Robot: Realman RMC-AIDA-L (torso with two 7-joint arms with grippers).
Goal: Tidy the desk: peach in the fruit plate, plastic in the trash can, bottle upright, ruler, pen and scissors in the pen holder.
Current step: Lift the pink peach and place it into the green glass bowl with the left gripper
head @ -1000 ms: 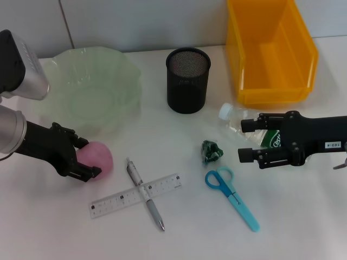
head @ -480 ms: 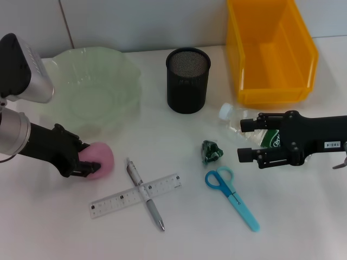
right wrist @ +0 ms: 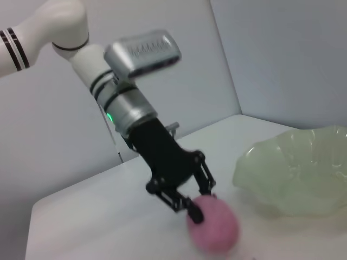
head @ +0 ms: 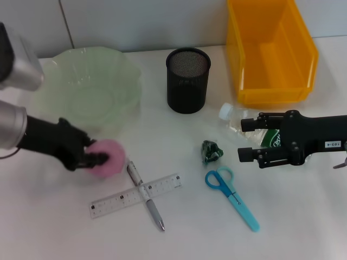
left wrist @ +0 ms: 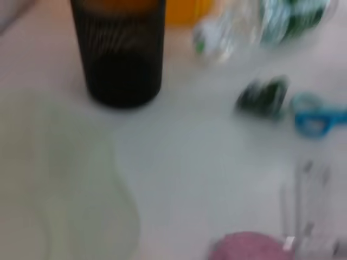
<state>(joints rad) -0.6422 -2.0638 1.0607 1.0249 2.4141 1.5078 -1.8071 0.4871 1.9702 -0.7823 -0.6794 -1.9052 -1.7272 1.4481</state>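
Observation:
The pink peach sits just in front of the pale green fruit plate, and my left gripper is shut on it from the left. The right wrist view shows that gripper's fingers clamped on the peach. My right gripper is open and level over the bottle, which lies on its side. A green plastic wad and blue scissors lie beside it. The pen lies across the ruler. The black pen holder and yellow trash can stand at the back.
The white table ends at a wall right behind the trash can and fruit plate. The left wrist view, blurred, shows the pen holder, the plate's edge and the peach low in the frame.
My left gripper closed on the peach and has shifted it to the right, toward the pen. The right arm has not moved.

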